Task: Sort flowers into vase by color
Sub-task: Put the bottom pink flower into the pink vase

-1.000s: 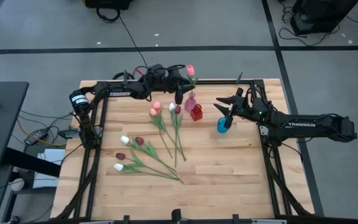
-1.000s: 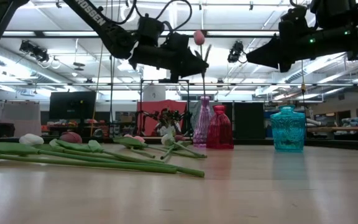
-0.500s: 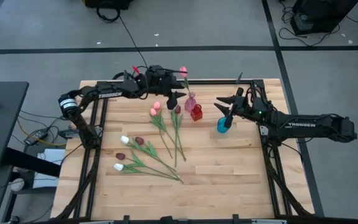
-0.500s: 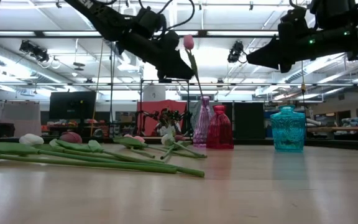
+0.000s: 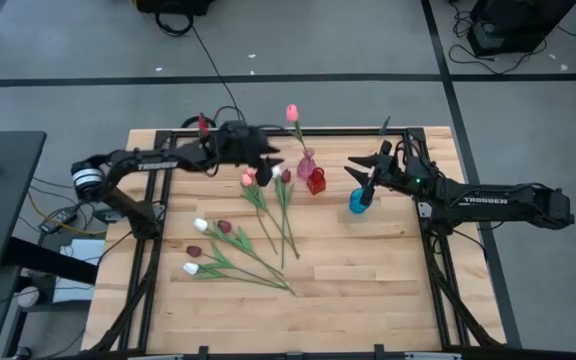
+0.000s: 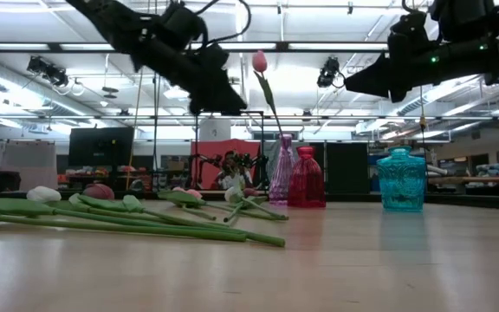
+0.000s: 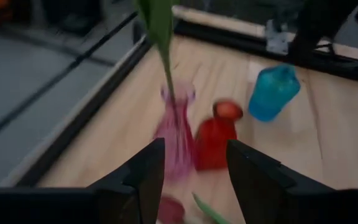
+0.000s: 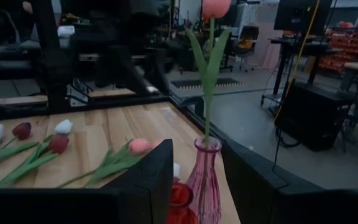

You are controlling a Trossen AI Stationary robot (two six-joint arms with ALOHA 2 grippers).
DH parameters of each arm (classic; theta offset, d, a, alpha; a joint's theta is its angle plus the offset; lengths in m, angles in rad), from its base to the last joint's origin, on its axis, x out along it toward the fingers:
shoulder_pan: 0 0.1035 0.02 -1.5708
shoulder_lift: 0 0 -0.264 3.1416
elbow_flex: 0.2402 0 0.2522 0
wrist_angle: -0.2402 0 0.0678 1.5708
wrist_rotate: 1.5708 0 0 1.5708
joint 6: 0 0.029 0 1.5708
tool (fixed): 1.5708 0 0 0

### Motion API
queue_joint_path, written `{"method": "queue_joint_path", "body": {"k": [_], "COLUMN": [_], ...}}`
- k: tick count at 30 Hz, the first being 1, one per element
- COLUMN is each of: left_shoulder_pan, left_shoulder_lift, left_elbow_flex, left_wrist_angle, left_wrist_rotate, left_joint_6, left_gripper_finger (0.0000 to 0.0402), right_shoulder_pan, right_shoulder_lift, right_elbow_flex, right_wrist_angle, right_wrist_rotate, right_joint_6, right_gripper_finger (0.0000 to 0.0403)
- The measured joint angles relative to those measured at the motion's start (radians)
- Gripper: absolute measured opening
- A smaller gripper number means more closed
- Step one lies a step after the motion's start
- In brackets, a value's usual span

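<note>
Vases — three, at the table's far edge: one pink glass (image 5: 307,165), one red (image 5: 316,181), one teal (image 5: 358,201).

Tulips in a vase — one, pink head (image 5: 292,112), in the pink glass one.

Tulips lying on the table — eight: two pink (image 5: 249,177), three white (image 5: 200,225), three maroon (image 5: 224,227).

Arms — two.

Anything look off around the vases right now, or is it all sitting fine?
Nothing stands out. One pink tulip stands in the pink vase, leaning slightly. The red vase and blue vase are upright and empty. The remaining tulips lie loose on the table.
</note>
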Motion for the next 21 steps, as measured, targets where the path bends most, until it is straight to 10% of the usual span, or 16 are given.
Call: {"method": "queue_joint_path", "body": {"k": [6,21], "left_shoulder_pan": [-0.121,-0.339], "left_shoulder_lift": [-0.064,0.112], "left_elbow_flex": [-0.137,-0.145], "left_wrist_angle": [-0.126,-0.197], "left_wrist_rotate": [-0.224,-0.139], "left_joint_6": [-0.385,-1.099], "left_gripper_finger": [0.0164,0.0161], "right_shoulder_pan": [0.002,0.002], "right_shoulder_lift": [0.000,0.067], "right_elbow_flex": [0.000,0.000], "right_wrist_angle": [-0.022,0.000], "right_wrist_rotate": [-0.028,-0.146], "right_joint_6": [0.005,0.021], "right_gripper_finger": [0.0151,0.0151]}}
